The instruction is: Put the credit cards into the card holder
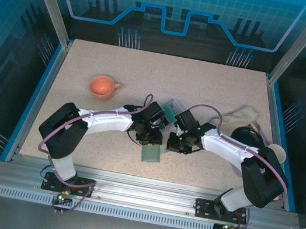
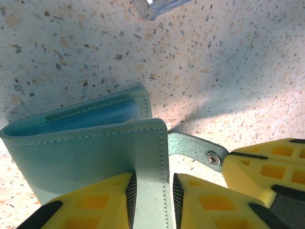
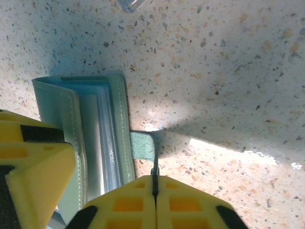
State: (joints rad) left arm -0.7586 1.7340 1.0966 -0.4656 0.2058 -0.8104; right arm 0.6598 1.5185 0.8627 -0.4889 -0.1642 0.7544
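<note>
The sage-green card holder (image 1: 151, 153) lay on the speckled worktop (image 1: 216, 90) near its front edge, between the two arms. It was partly open, with bluish inner sleeves showing. The left pincer (image 2: 152, 193) was partly open around the edge of its front cover, while the right pincer (image 3: 155, 185) had its fingers pressed together on the closure tab (image 3: 142, 145). A clear plastic box (image 1: 172, 107) sat just behind the pincers, and an orange cup (image 1: 102, 86) stood well off to the left.
</note>
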